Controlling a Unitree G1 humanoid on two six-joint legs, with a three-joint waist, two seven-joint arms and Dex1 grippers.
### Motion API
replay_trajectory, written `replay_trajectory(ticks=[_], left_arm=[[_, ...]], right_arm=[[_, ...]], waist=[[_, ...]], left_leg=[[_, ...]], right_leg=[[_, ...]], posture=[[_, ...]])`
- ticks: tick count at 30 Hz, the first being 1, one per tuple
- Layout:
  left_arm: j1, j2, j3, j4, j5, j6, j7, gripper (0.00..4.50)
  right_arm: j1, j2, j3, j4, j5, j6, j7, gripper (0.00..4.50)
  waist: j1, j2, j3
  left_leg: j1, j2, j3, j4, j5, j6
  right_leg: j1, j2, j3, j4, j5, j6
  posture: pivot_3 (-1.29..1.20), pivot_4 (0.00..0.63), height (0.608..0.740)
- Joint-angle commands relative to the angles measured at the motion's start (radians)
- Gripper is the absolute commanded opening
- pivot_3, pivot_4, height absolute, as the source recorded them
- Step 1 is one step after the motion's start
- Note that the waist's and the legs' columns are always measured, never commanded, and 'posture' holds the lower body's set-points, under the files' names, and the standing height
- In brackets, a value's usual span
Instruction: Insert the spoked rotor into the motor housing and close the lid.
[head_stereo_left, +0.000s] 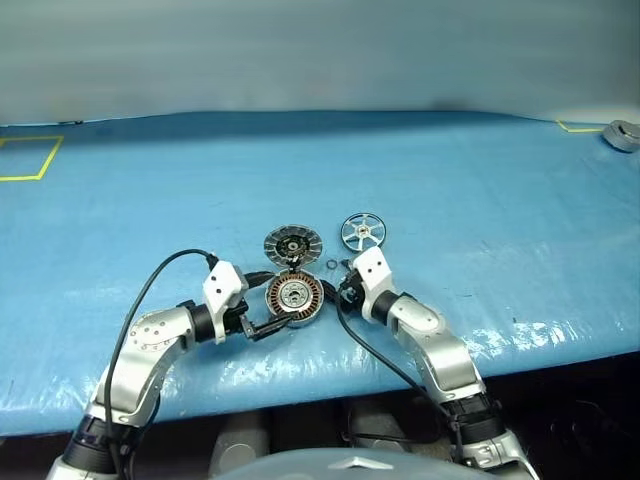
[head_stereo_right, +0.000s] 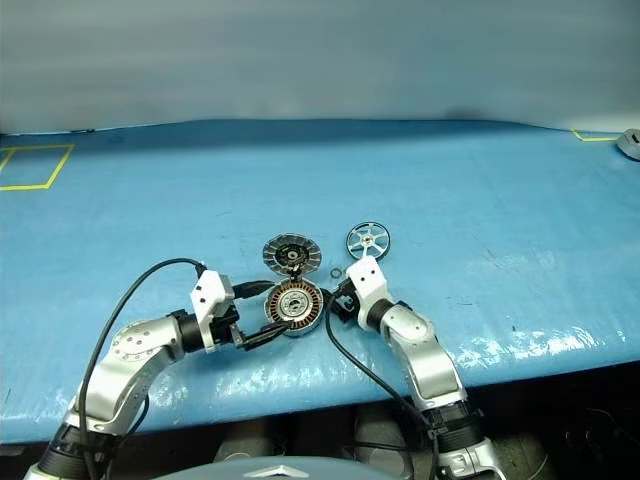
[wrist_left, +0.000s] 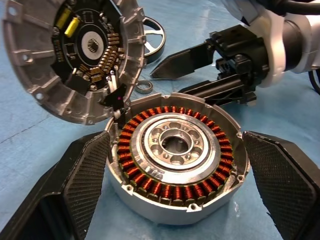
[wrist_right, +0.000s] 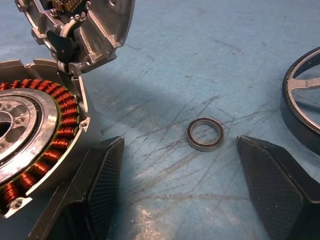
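Left gripper (head_stereo_left: 268, 326): nearest the camera, low over the blue table cover (head_stereo_left: 480, 200), fingers (wrist_left: 82, 175) spread wide to either side of the motor housing (head_stereo_left: 294, 296), holding nothing.
Motor housing: round cup with copper windings around a silver centre, flat on the cover between the two grippers; no rotor in it.
Right gripper (head_stereo_left: 343, 287): just beside the housing on its right, jaws wide and empty, one finger (wrist_right: 102, 185) near the housing rim.
Small dark ring (wrist_right: 205, 134): flat on the cover, between the right gripper's fingers, touching neither.
Lid (head_stereo_left: 292, 244): just behind the housing, tilted up at its far edge, ribbed face with dark centre showing.
Spoked rotor (head_stereo_left: 362, 232): flat on the cover, beyond the right gripper, right of the lid, apart from both.
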Motion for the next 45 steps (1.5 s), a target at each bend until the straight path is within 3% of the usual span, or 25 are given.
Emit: replay_trajectory(ticks=[1, 13, 16, 23, 24, 34, 45], left_arm=[[-0.001, 0.010, -0.014, -0.046, -0.010, 0.009, -0.017, 4.50], [-0.009, 0.003, -0.025, -0.046, 0.005, 0.019, 0.004, 4.50], [-0.011, 0.003, -0.025, -0.043, 0.006, 0.017, 0.006, 4.50], [-0.017, 0.002, -0.027, -0.033, 0.009, 0.012, 0.004, 4.50], [-0.018, 0.001, -0.026, -0.031, 0.009, 0.012, 0.004, 4.50], [-0.021, -0.001, -0.020, -0.015, 0.008, 0.002, 0.001, 4.50], [0.007, -0.008, -0.011, 0.007, 0.009, -0.037, -0.008, 4.50]], right_arm=[[-0.035, 0.013, -0.008, 0.054, -0.027, -0.050, -0.060, 3.79], [-0.032, 0.012, -0.018, 0.073, -0.012, -0.070, -0.072, 3.79], [-0.018, 0.010, -0.018, 0.078, -0.009, -0.074, -0.069, 3.17], [-0.004, 0.012, -0.006, 0.065, -0.007, -0.069, -0.062, 0.89], [-0.005, 0.012, -0.006, 0.066, -0.007, -0.068, -0.061, 0.74], [-0.001, -0.017, 0.031, 0.003, -0.015, -0.068, -0.026, 0.74], [0.028, -0.157, 0.001, -0.394, 0.085, 0.036, 0.071, 0.74]], waist=[[-0.001, 0.000, 0.000], [0.001, 0.000, 0.000], [0.001, 0.000, 0.000], [0.000, 0.000, 0.000], [0.000, 0.000, 0.000], [0.000, 0.000, 0.000], [0.001, 0.000, 0.000]], left_leg=[[0.000, 0.000, 0.000, 0.000, 0.000, 0.000], [0.000, 0.000, 0.000, 0.002, 0.000, 0.000], [0.000, 0.000, 0.000, 0.002, 0.000, 0.000], [0.001, 0.000, 0.000, 0.003, 0.000, 0.000], [0.001, 0.000, 0.000, 0.003, 0.000, 0.000], [0.001, 0.000, 0.000, 0.003, 0.000, 0.000], [0.000, 0.000, 0.000, 0.004, 0.000, 0.000]], right_leg=[[0.000, 0.000, 0.000, 0.000, 0.000, 0.000], [0.001, 0.000, 0.001, 0.001, 0.000, 0.001], [0.001, 0.000, 0.001, 0.001, 0.001, 0.001], [0.001, 0.001, 0.001, 0.002, 0.000, 0.001], [0.001, 0.001, 0.001, 0.002, 0.000, 0.001], [0.001, 0.001, 0.001, 0.002, 0.001, 0.001], [0.001, 0.001, 0.002, 0.002, 0.001, 0.001]], posture=[[0.00, 0.150, 0.740], [0.00, 0.150, 0.740], [0.00, 0.150, 0.740], [0.00, 0.150, 0.740], [0.00, 0.150, 0.740], [0.00, 0.150, 0.740], [0.00, 0.150, 0.740]])
